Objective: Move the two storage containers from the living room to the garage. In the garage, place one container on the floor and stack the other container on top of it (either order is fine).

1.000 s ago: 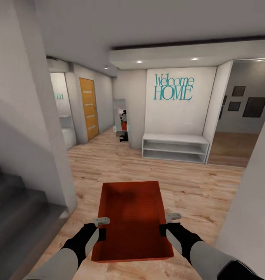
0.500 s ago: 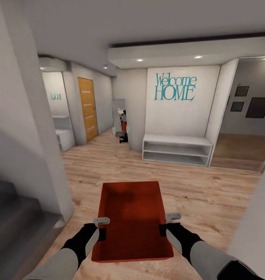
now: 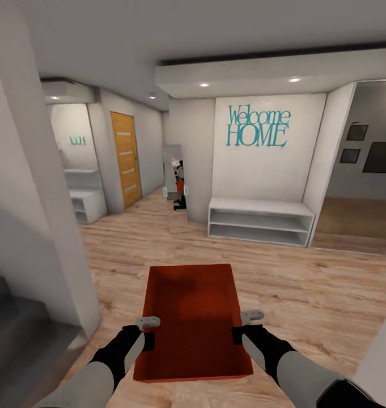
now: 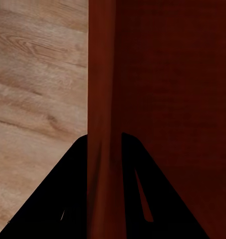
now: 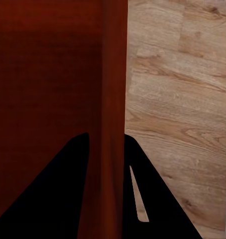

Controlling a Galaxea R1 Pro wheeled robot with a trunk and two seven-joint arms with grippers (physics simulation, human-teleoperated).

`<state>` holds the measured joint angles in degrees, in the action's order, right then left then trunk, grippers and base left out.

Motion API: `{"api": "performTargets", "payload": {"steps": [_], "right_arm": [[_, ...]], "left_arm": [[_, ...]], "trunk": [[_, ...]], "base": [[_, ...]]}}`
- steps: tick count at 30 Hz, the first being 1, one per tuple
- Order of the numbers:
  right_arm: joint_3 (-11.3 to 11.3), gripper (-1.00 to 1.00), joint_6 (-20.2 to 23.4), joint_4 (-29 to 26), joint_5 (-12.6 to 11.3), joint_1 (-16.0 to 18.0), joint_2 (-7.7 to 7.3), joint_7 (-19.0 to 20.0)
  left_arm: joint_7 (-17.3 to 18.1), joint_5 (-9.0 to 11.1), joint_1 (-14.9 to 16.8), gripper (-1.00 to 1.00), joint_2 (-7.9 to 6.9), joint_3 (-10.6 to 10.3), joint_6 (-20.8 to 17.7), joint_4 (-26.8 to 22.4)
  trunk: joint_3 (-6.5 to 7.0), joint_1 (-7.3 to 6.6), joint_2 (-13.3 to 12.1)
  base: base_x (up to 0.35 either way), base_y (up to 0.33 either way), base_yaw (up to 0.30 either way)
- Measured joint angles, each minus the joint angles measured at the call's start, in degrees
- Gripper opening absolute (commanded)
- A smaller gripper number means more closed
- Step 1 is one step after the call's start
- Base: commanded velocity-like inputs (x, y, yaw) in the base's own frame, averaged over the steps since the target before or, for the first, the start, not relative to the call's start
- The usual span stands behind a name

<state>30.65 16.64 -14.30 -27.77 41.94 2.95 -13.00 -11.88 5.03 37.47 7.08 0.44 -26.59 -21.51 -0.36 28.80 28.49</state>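
We carry one orange-red storage container (image 3: pixel 191 323) out in front of us, low over the wood plank floor (image 3: pixel 306 283) of an entry hall, facing a white shelf bench (image 3: pixel 259 221). Our left gripper (image 3: pixel 149 331) is clamped on its left long wall and our right gripper (image 3: pixel 245 326) on the right wall, each wall pinched between that gripper's fingers. The empty bin looks light and stiff, though its thin, flared walls could slip; we judge opposite mid-wall pinches the soundest hold.
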Motion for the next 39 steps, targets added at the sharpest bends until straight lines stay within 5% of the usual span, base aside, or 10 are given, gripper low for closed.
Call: {"api": "performTargets", "payload": {"steps": [39], "right_arm": [[0.01, -1.0, 0.0, 0.0, -0.01, 0.0, 0.0, 0.0]], "left_arm": [[0.0, 0.0, 0.0, -1.0, 0.0, 0.0, 0.0, 0.0]], "trunk": [[0.0, 0.0, 0.0]], "base": [[0.323, 0.0, 0.0]]}}
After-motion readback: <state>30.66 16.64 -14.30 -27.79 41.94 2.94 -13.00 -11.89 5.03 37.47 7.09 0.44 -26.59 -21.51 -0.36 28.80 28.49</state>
